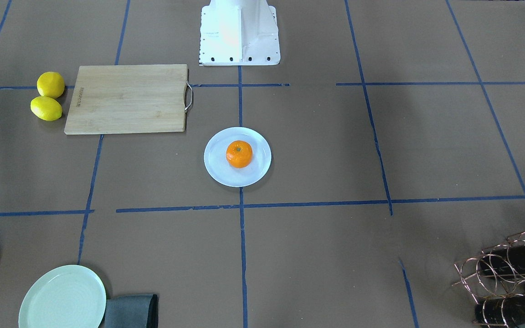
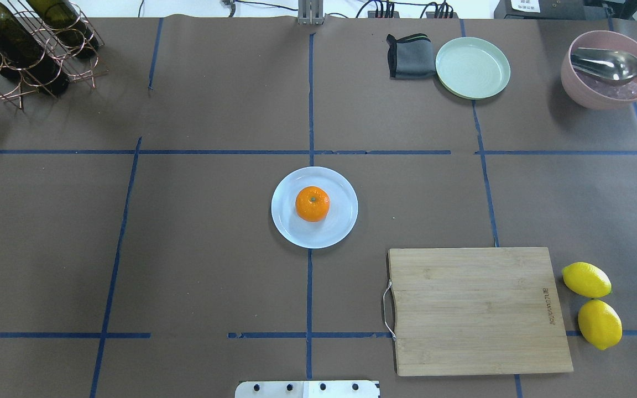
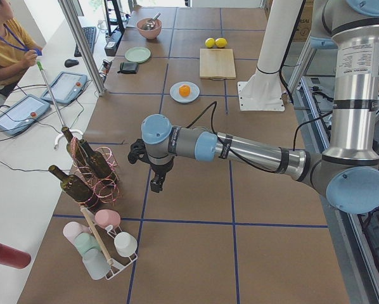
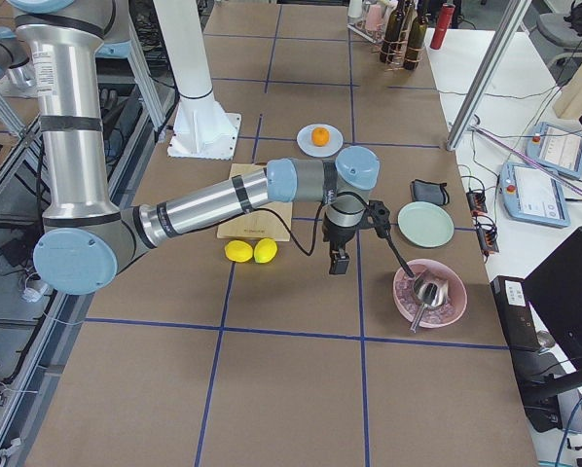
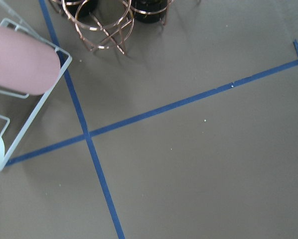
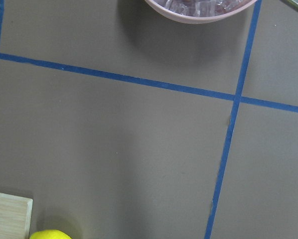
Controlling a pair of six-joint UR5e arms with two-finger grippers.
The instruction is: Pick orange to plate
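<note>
The orange (image 2: 312,204) sits in the middle of the white plate (image 2: 289,223), at the centre of the counter (image 2: 186,249). A wooden cutting board (image 2: 473,309) and two lemons (image 2: 586,279) lie toward the robot's right. The left claw (image 3: 156,183) and the right claw (image 4: 339,261) hang well apart from the plate. Both are spread wide.

Silver arm tubes (image 3: 259,154), pale-blue joint caps (image 3: 156,130), black cables (image 3: 201,110), white pedestal (image 1: 239,36).

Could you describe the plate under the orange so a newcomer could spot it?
At the table centre, on the long blue tape line, lies a white plate. It carries the orange; the other plate is pale green and empty.
</note>
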